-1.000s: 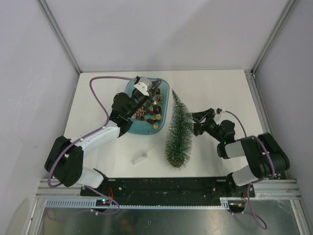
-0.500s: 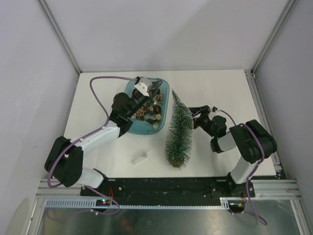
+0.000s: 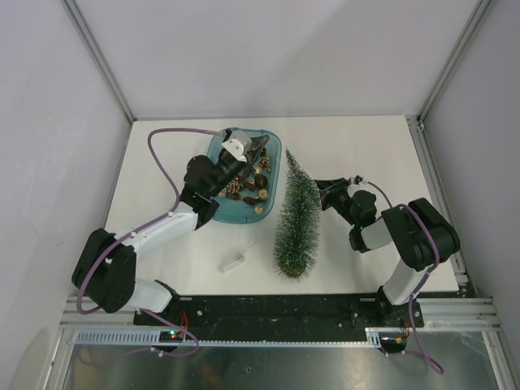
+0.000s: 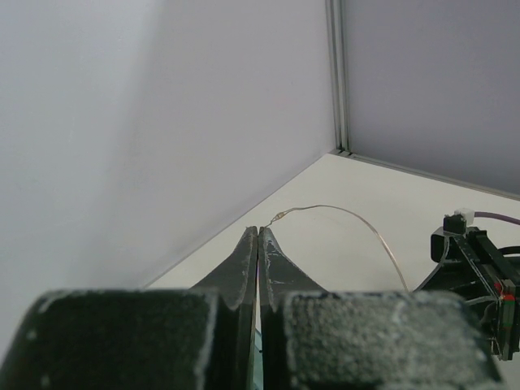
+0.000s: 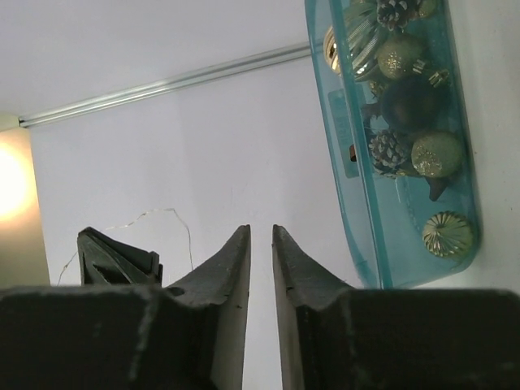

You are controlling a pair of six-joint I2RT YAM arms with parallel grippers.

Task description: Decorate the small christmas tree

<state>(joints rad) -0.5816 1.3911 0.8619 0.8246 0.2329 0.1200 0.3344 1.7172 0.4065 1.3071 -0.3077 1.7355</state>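
Top external shows the small christmas tree (image 3: pixel 296 219) standing upright on the white surface (image 3: pixel 366 146), between the two arms and just right of the teal tray (image 3: pixel 244 218) of gold ornaments (image 5: pixel 437 154) and pinecones (image 5: pixel 388 150). Left claw (image 4: pixel 258 231) hangs over the tray's far end, pinched shut — a thin wire (image 4: pixel 357 215) arcs from its tips. Right claw (image 5: pixel 260 233) sits just beside the tree's right flank, its jaws narrow — a slim gap, nothing between them.
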